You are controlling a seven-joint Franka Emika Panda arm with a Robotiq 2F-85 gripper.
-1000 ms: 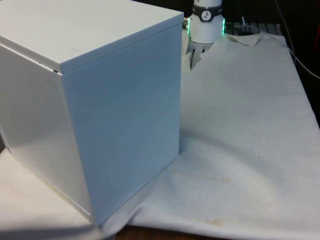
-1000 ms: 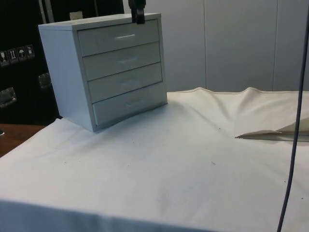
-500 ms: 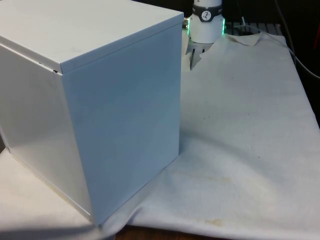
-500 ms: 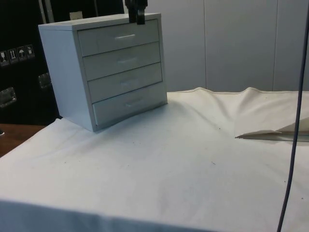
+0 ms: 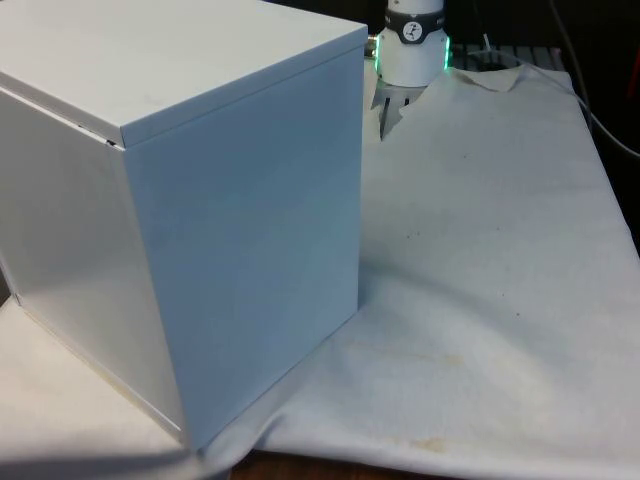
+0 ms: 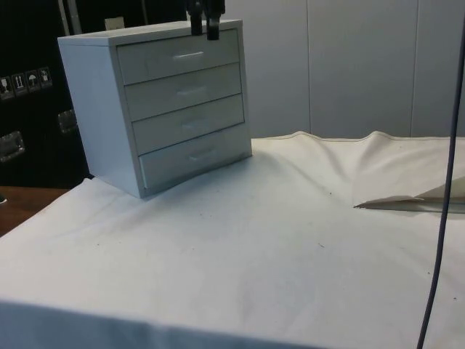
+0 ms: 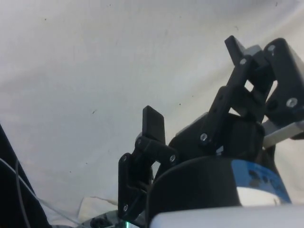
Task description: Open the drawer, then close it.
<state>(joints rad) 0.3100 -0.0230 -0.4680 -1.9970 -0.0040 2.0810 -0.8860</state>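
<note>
- I see the chest of drawers (image 6: 163, 109) standing on the white cloth (image 6: 290, 240) toward the side view's left, its four drawer fronts facing that camera; in the front view it turns a blank side to me.
- All four drawers sit flush, so I judge the opening step is not yet done.
- My gripper (image 6: 203, 18) hangs above the chest's top front edge, just over the top drawer (image 6: 179, 56), with its two fingers fully open and nothing between them; the wrist view shows the fingers (image 7: 153, 126) spread over bare cloth.
- To do this well, I want to bring the gripper down and out in front of the drawer face, so the fingers straddle the thin handle (image 6: 188, 54) rather than strike the chest's top.
- I would line up on the handle's middle, so the pull runs straight and the drawer does not bind.
- The chest looks light; a hard tug could drag it across the cloth, so I favour a slow, level pull.
</note>
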